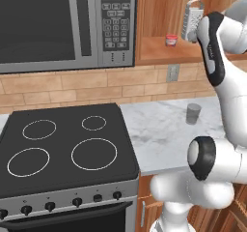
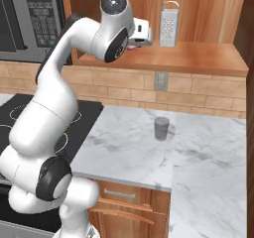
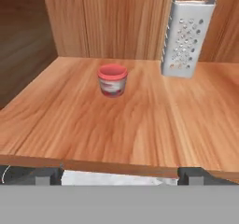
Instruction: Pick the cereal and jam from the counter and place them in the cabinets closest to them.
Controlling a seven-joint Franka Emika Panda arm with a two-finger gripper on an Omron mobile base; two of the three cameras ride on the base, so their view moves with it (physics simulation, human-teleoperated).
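The jam (image 3: pixel 112 80), a squat red jar, stands upright on the plank shelf of the open wooden cabinet (image 3: pixel 140 120), left of centre. It is seen from the left base as the jam (image 1: pixel 171 40) beside the microwave. My gripper (image 3: pixel 119 176) is open just off the shelf's front edge. Its fingertips (image 3: pixel 44 175) stand wide apart with nothing between them, well short of the jar. From the right base, the gripper (image 2: pixel 147 35) hovers at shelf height. The cereal is out of view. The marbled counter (image 1: pixel 159 134) lies below.
A tall metal grater (image 3: pixel 186 36) stands on the shelf to the right of the jar, against the back wall. A grey cup (image 1: pixel 193 113) sits on the counter under the cabinet. The black stovetop (image 1: pixel 62 144) and the microwave (image 1: pixel 48 28) are to the left.
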